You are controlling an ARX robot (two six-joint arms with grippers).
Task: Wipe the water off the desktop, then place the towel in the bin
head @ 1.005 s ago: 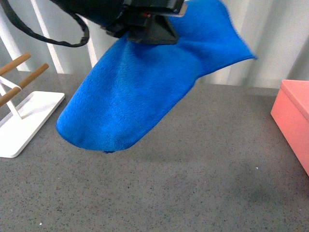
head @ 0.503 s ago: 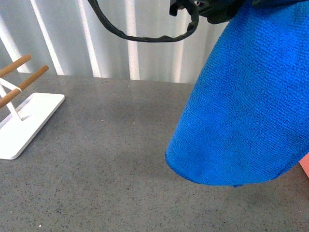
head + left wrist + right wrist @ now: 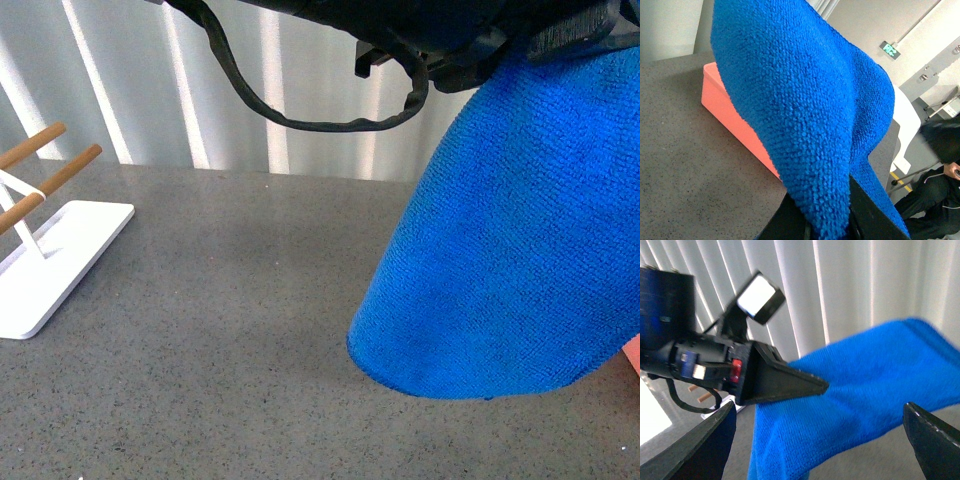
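One fold of soft, light towel point(image 3: 510, 250) pinched shut in left gripper point(image 3: 832, 226), hanging limp above surface point(image 3: 200, 330) at right, near bin point(image 3: 735, 112); right gripper point(image 3: 822, 440) wide apart, empty. Probably floppy, grippy; best held by bunched edge.

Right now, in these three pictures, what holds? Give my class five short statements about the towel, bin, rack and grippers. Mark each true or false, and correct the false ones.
1. The towel lies flat on the desktop. False: it hangs in the air.
2. The left gripper is shut on the towel. True.
3. The right gripper is shut on the white rack. False: it is open and holds nothing.
4. The white rack stands on the desktop. True.
5. The towel is in the bin. False: the left gripper holds it up, outside the bin.
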